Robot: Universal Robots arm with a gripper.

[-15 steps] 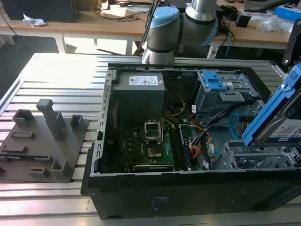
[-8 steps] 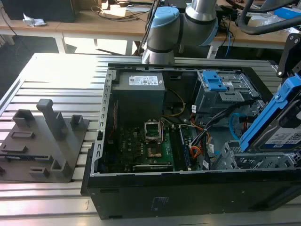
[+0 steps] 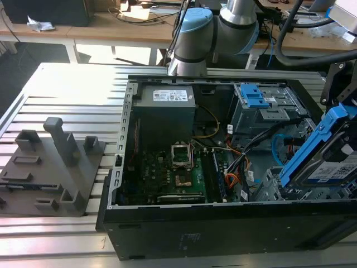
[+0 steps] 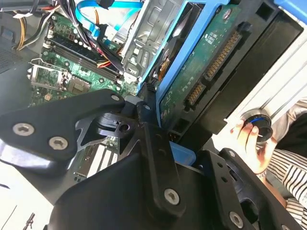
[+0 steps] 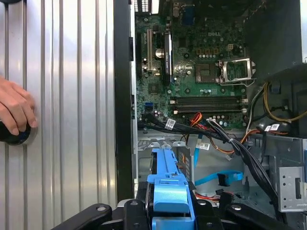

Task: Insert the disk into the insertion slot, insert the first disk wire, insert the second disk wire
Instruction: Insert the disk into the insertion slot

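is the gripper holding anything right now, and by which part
Yes: the gripper is shut on the disk, clamping the blue handle end of its caddy.

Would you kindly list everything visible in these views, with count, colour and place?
computer case: one, black, open, on the table
table: one, silver, slatted, under the case
fixture plate: one, grey, table, exterior view's left
motherboard: one, green, inside the case
power supply: one, grey, inside the case
insertion slot: one, silver, beside the disk
disk: one, blue-framed, tilted in the claw
second disk wire: one, light blue, inside the case
wire bundle: one, black-orange, inside the case
knob: one, black, on the table
hand: one, on the knob
robot arm: one, grey-blue, behind the case
claw: one, black, shut on the disk
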